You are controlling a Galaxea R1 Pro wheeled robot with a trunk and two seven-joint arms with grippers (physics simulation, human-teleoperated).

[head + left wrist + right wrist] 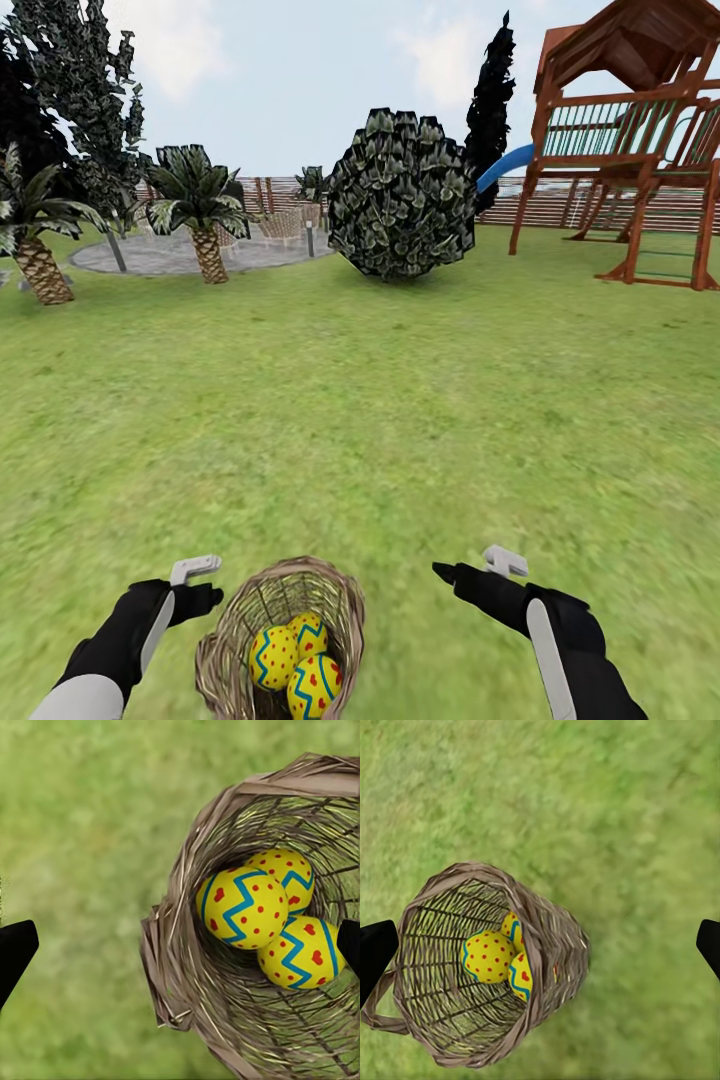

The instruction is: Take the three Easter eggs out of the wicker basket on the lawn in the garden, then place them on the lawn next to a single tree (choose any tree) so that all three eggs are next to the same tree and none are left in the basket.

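Note:
The brown wicker basket point(235, 650) sits on the lawn point(380, 420) right in front of me, between my two arms, its mouth tipped toward me. Three yellow Easter eggs with red dots and blue zigzags lie together inside: one point(273, 657), another point(309, 631) and a third point(314, 688). The left wrist view looks into the basket point(187, 975) at the eggs point(241, 907). In the right wrist view the basket point(551, 945) leans, its eggs point(489, 955) partly behind the rim. My left gripper point(203, 585) hovers open just left of the basket. My right gripper point(475, 567) is open, further right of it.
Far back left a tall leafy tree point(95, 110) with a grey trunk rises by a paved circle point(180, 255), with two short palms point(35, 240) point(205, 215). A round bush point(400, 195), a black conifer point(492, 100) and a wooden playset point(630, 140) stand behind wide grass.

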